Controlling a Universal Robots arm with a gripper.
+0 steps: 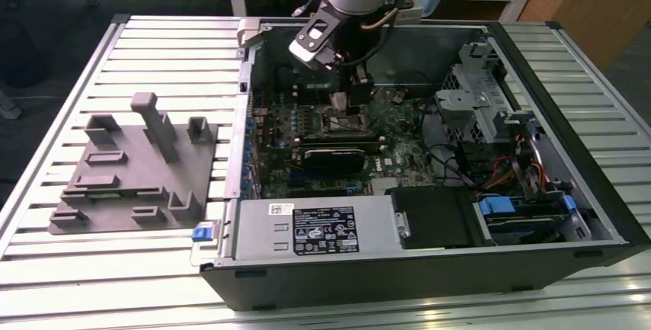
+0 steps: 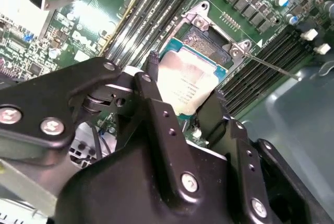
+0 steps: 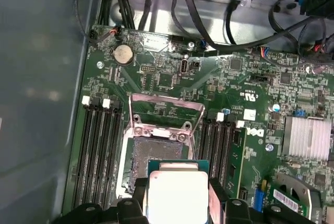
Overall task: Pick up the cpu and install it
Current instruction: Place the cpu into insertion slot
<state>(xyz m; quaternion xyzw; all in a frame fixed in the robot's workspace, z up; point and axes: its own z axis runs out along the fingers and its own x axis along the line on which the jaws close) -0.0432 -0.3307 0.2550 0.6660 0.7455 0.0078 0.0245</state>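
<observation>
The jaws pinch the cpu (image 2: 185, 80) by two opposite edges (silver top showing), with the open motherboard socket (image 3: 156, 153) near their tips.

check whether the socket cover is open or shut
Open. In the first wrist view the metal cover stands tipped back off the socket, whose dark bed lies bare; the pincer grips the cpu.
</observation>
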